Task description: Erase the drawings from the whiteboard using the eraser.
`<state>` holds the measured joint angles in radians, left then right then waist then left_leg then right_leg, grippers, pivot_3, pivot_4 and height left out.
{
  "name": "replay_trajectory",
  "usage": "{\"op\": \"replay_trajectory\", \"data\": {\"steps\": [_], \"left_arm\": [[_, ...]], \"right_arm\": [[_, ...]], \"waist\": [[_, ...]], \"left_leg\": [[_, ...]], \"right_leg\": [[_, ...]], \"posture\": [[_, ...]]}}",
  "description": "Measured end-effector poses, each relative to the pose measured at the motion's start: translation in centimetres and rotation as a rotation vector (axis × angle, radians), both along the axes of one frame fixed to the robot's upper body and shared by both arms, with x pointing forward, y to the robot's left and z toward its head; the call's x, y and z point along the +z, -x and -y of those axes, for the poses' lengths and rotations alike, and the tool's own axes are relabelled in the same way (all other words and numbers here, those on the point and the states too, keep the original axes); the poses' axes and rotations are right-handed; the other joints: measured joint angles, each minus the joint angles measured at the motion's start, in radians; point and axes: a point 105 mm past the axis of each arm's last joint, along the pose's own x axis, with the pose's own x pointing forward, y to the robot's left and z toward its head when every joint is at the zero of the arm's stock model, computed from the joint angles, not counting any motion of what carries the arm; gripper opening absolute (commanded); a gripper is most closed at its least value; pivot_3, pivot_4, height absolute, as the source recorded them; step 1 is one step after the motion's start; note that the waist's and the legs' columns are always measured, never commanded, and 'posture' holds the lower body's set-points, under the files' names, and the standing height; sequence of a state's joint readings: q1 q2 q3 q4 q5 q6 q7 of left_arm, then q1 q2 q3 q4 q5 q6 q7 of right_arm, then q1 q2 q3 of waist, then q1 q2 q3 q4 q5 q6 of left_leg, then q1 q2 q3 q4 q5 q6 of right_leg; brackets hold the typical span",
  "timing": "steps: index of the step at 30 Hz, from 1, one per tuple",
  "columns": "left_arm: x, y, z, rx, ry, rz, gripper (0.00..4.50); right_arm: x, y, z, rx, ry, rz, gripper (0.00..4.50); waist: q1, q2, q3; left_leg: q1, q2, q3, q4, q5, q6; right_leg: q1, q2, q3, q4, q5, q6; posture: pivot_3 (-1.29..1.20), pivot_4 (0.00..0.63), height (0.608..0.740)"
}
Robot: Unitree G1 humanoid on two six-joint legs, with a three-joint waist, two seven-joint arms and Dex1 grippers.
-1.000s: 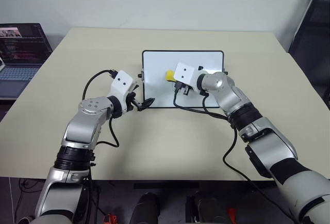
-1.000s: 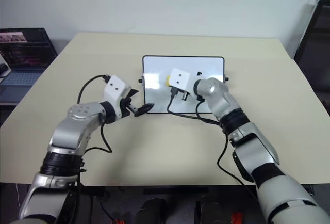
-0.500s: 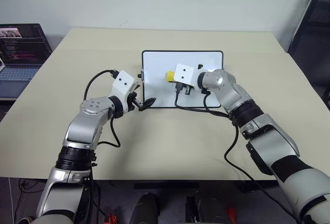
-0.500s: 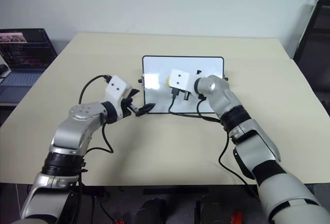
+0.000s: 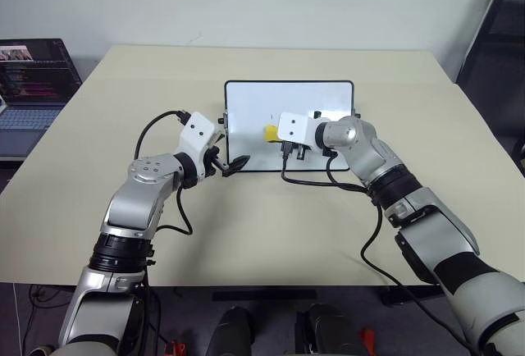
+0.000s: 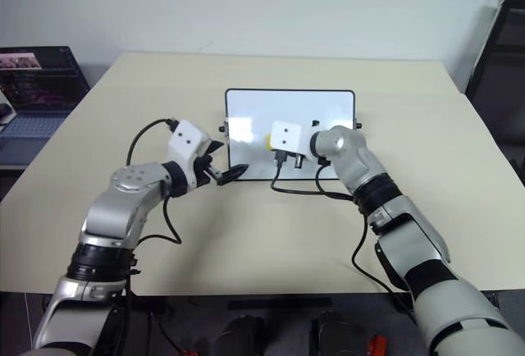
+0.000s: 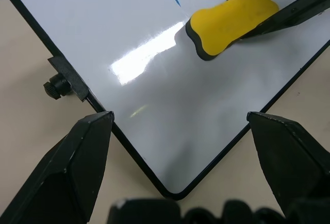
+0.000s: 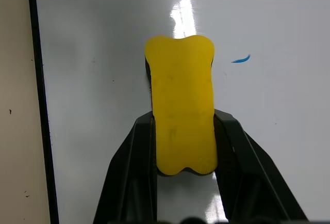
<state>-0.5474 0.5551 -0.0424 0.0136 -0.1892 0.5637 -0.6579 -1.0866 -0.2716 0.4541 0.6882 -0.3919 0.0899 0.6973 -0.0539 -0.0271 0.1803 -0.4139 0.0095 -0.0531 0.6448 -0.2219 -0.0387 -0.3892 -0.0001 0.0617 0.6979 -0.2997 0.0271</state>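
The whiteboard (image 5: 246, 106) lies flat on the table with its black frame and side knobs showing. My right gripper (image 8: 183, 120) is shut on the yellow eraser (image 8: 180, 95), pressing it flat on the board near the middle; the eraser (image 5: 269, 132) also shows in the left eye view. Of the drawings, one short blue stroke (image 8: 241, 59) remains beside the eraser, and the same stroke (image 7: 176, 0) shows in the left wrist view. My left gripper (image 5: 231, 162) is open at the board's near left corner, its fingers (image 7: 93, 131) spread to either side of that corner.
The beige table (image 5: 246, 233) has free room all round the board. An open laptop (image 5: 33, 77) sits off the table's left side, and a dark chair (image 5: 496, 44) stands at the far right. Black cables hang from both wrists onto the table.
My right wrist has turned a little, and the eraser now sits slightly nearer the board's front edge. The left arm has stayed put.
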Motion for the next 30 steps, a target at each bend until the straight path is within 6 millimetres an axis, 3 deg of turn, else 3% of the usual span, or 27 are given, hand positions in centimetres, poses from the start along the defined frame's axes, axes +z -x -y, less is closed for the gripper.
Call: {"op": "replay_trajectory", "data": {"steps": [7, 20, 26, 30], "left_arm": [[0.0, 0.0, 0.0, 0.000, 0.000, -0.001, 4.50], [-0.2, 0.2, 0.0, 0.008, 0.001, -0.013, 4.50], [-0.4, 0.3, 0.0, 0.010, 0.000, -0.016, 4.50], [-0.8, 0.5, -0.1, 0.012, -0.004, -0.027, 4.50]], "right_arm": [[2.6, -1.6, 0.4, -0.065, -0.021, 0.138, 1.09], [0.1, 0.0, 0.7, 0.045, 0.118, 0.037, 1.09], [0.3, -0.3, 0.8, 0.040, 0.137, 0.114, 1.09], [1.9, -1.3, 1.1, -0.013, 0.099, 0.193, 1.09]], "waist": [[0.000, 0.000, 0.000], [-0.001, 0.000, 0.000], [0.000, 0.000, 0.000], [-0.001, 0.000, 0.000]], "left_leg": [[0.000, 0.000, 0.000, 0.000, 0.000, 0.000], [0.000, 0.000, 0.000, 0.000, 0.000, 0.000], [0.001, 0.000, 0.000, 0.000, 0.000, 0.000], [0.001, 0.000, 0.000, 0.000, 0.000, 0.000]], "right_leg": [[0.000, 0.000, 0.000, -0.001, 0.000, 0.000], [0.000, 0.000, 0.000, 0.000, 0.000, 0.000], [0.001, 0.000, 0.000, 0.000, 0.000, 0.000], [0.001, 0.000, 0.000, 0.000, 0.000, 0.000]], "posture": [[0.00, 0.150, 0.740], [0.00, 0.150, 0.740], [0.00, 0.150, 0.740], [0.00, 0.150, 0.740]]}}
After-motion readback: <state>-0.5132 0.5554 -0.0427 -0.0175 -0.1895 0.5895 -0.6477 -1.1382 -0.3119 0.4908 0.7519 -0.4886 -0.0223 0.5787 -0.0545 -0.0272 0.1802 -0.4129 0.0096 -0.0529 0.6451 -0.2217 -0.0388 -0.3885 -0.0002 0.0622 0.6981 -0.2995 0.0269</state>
